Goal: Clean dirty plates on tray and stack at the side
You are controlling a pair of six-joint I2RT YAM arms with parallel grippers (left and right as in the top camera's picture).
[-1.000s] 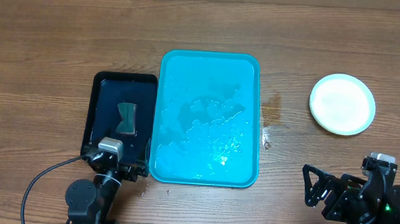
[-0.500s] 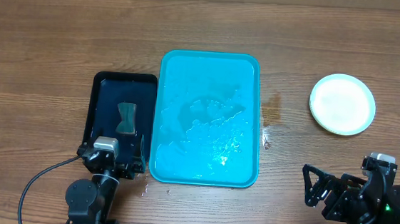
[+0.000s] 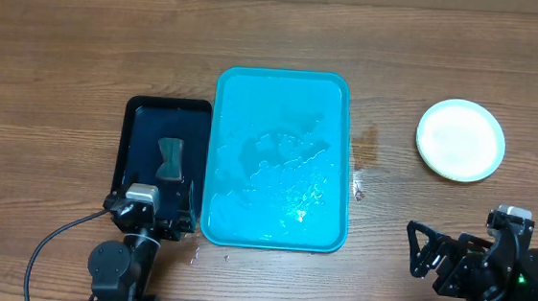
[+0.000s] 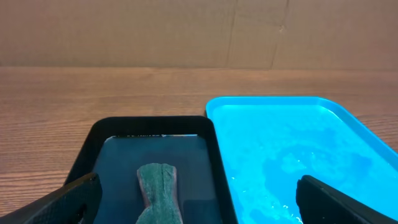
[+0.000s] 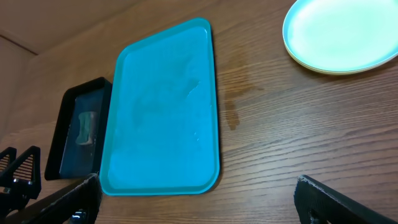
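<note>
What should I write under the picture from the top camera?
Wet turquoise tray lies bare, plates stacked to its right, grey-green pad in the black tray.

A brown wood-grain surface (image 3: 65, 48) fills the overhead frame, evenly lit. Across the top of the left wrist view stands a plain cardboard wall (image 4: 124, 31) with 2 vertical seams.

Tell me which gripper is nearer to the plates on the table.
Right. The right gripper, open, sits just toward the robot from the plates. The left gripper, also open, is at the black tray's near edge, beyond the turquoise tray.
</note>
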